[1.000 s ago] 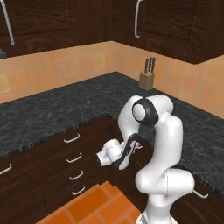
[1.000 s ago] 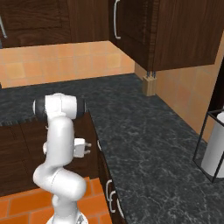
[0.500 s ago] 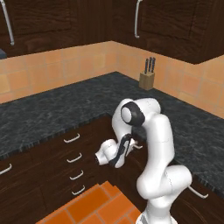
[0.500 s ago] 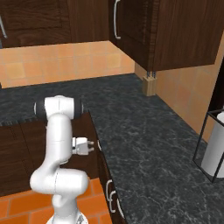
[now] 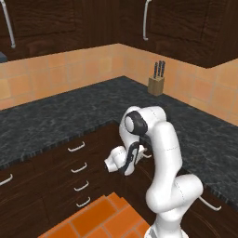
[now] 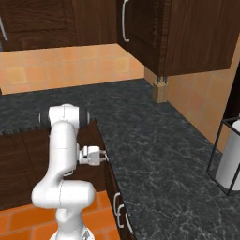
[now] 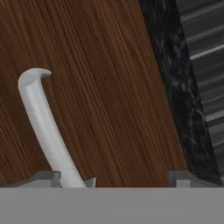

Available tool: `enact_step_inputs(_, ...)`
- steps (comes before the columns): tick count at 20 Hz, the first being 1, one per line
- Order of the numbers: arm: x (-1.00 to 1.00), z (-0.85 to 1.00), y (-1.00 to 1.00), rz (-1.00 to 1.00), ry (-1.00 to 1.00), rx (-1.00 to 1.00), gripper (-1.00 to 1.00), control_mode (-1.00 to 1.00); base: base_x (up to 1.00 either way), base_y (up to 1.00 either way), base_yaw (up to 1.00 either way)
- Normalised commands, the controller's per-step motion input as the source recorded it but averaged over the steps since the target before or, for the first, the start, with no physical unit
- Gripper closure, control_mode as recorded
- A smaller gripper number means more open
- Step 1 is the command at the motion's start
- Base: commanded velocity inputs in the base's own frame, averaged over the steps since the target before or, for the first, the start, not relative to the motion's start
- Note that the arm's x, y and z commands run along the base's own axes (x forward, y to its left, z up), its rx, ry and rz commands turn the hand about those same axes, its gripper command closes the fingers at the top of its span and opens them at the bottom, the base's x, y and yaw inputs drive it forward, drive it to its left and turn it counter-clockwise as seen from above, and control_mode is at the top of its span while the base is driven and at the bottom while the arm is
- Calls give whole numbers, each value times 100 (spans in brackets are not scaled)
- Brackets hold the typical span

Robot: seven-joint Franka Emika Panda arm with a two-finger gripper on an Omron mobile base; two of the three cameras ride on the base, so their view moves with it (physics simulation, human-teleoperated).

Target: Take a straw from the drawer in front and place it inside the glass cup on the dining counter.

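Task progress: early, in my judgement; the drawer (image 7: 100, 87) front looks flush and shut, so opening it, lifting the straw and carrying it to the glass cup all remain.
Gripper: the gripper (image 7: 116, 180) is spread wide, holding nothing; its tips straddle the lower end of the silver handle (image 7: 43, 127), which runs from 10 o'clock down to 7 o'clock in the hand view.
Hand position: pressed close to the dark wood front, just under the black speckled counter (image 5: 69, 116) edge.
Drawer contents: hidden; cannot tell whether a straw lies inside.
Other containers: knife block (image 5: 156, 83) at 1 o'clock on the counter, knives standing in it.
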Motion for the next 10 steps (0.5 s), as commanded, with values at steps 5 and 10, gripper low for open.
enact_step_inputs(5,9,-28,-18,0,5,0,-100,-100,0,0,0)
enact_step_inputs(10,0,-31,-10,2,8,0,-100,-100,0,0,0)
